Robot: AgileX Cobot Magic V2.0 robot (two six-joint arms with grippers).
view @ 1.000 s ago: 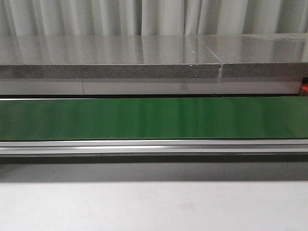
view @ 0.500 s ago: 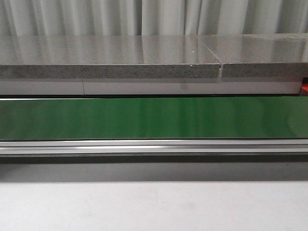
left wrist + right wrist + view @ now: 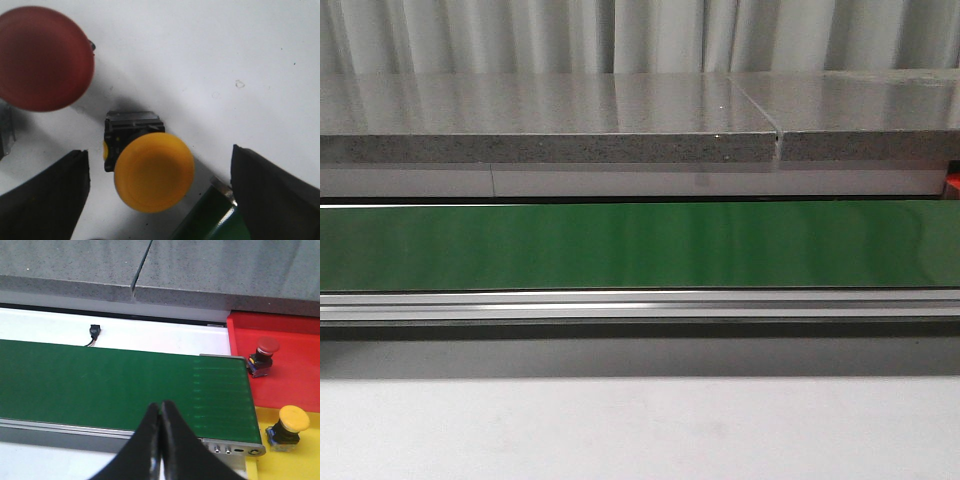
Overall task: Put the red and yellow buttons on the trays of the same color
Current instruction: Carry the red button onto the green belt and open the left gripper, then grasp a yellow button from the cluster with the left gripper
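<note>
Overall, the front view is unchanged from the earlier frames: green conveyor belt [image 3: 640,245], grey stone slab [image 3: 550,120], no arm visible.

Left wrist view: left gripper [image 3: 157,185] is spread wide, its fingers [image 3: 45,192] flanking a yellow button [image 3: 154,171] lying on the white table [image 3: 210,60]; a red button [image 3: 42,57] lies nearby.

Right wrist view: right gripper [image 3: 161,412] is fully closed and empty above the belt. A second red button [image 3: 263,356] sits in the red tray [image 3: 295,340]; a second yellow button [image 3: 288,426] sits in the yellow tray [image 3: 265,467].
</note>
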